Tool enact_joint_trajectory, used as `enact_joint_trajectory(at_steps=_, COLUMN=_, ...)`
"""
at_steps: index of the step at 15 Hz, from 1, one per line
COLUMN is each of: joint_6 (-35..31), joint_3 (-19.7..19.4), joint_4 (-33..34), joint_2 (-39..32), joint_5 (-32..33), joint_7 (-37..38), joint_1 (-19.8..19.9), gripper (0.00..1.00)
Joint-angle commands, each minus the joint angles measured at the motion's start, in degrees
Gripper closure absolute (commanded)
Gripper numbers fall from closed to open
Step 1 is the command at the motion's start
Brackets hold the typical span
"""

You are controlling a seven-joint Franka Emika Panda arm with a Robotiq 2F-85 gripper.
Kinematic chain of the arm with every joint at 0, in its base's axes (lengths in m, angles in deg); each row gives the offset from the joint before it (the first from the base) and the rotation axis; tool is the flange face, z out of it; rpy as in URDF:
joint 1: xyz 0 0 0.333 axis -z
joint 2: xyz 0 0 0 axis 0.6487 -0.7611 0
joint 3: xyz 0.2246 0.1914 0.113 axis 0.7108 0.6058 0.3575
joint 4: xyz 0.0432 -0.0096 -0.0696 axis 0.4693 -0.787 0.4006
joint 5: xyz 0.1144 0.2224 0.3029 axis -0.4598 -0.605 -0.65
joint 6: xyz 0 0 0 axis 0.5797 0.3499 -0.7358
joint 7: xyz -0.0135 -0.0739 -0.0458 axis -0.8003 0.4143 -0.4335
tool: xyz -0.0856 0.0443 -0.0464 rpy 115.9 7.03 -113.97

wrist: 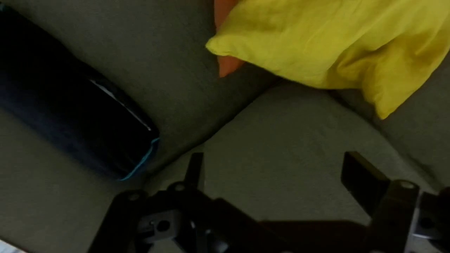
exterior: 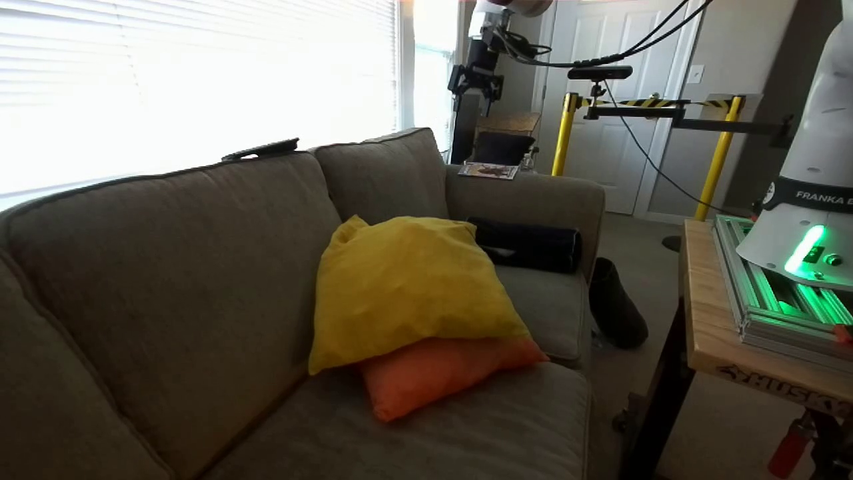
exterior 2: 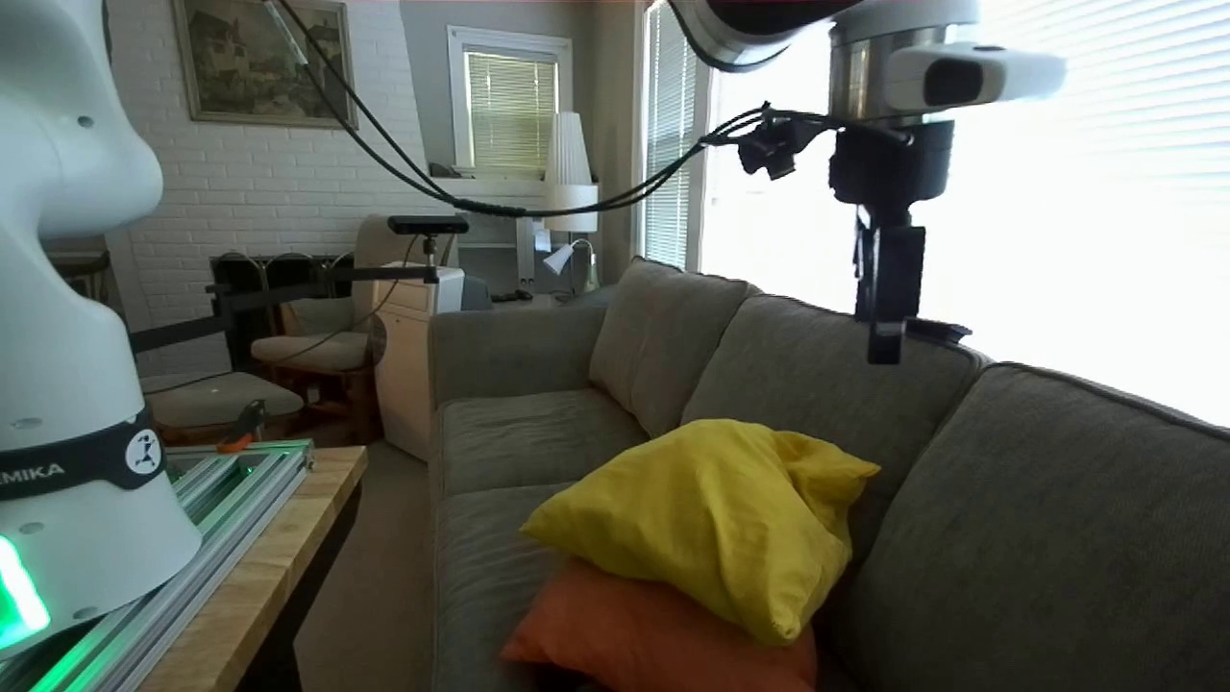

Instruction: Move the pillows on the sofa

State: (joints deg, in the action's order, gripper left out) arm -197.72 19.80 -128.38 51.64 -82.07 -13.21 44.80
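Yellow throw pillow (exterior: 413, 287) atop orange throw pillow (exterior: 436, 375) on sofa (exterior: 246, 267); my hand (wrist: 274, 160), jaws apart, empty; pinching too deep, I'd poss. drag both b/c they overlap.

The yellow pillow (exterior: 410, 287) hides much of the orange pillow (exterior: 443, 373). The wrist view's top edge crops both.

Matt cloth pillows (exterior: 413, 287) and sofa (exterior: 213, 273); smooth wood tabletop (exterior: 708, 290); dark roll (exterior: 536, 247), perhaps fabric.
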Motion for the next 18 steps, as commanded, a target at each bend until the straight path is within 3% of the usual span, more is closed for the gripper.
enact_joint_trajectory(at_steps=1, joint_6=-2.22, joint_3=-2.4, joint_4=3.37, joint_2=-4.53, joint_5=-3.5, joint_7=3.25, joint_1=3.61, gripper=0.0)
enact_joint_trajectory(at_steps=13, joint_6=-5.22, joint_3=-5.2, joint_4=8.02, joint_2=-20.28, joint_5=-3.11, joint_7=11.83, joint_1=5.77, gripper=0.0)
enact_joint_trajectory(at_steps=16, joint_6=-6.08, joint_3=-7.89, joint_4=9.12, joint_2=-24.12, joint_5=-1.85, joint_7=14.18, joint_1=5.85, gripper=0.0)
enact_joint_trajectory(at_steps=18, joint_6=-2.77, joint_3=-11.11, joint_4=11.2, joint_2=-26.74, joint_5=-0.77, joint_7=20.58, joint_1=4.36, gripper=0.0)
